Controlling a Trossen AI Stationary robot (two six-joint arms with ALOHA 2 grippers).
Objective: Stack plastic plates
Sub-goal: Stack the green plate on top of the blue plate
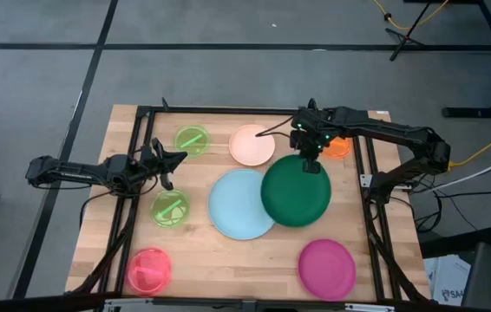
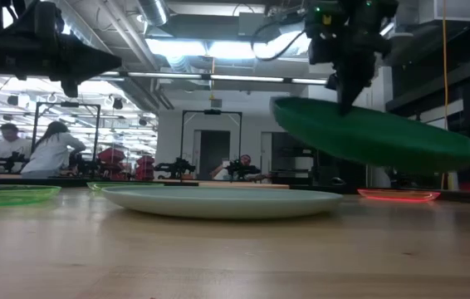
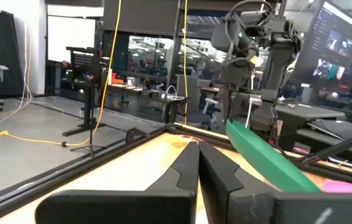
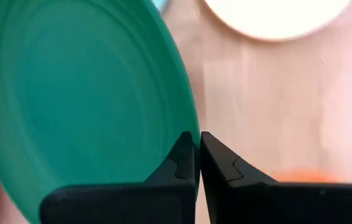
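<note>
Right gripper (image 1: 309,157) jaws clamping rim of green plate (image 1: 296,191), holding it tilted, clear of table (image 1: 107,217), overlapping right edge of blue plate (image 1: 238,205). Left gripper (image 1: 169,158) jaws closing on nothing, hovering between two lime plates (image 1: 192,139) (image 1: 171,208). Cream plate (image 1: 251,144) and orange plate (image 1: 337,147) lying beside right gripper. Pink plate (image 1: 149,269) and magenta plate (image 1: 327,268) sitting at near edge.

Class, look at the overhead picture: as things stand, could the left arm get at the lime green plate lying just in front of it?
Probably yes. The left gripper hangs between the two lime green plates, and the nearer lime green plate lies uncovered beside it, nothing on top. The right gripper is far off, holding the dark green plate.
</note>
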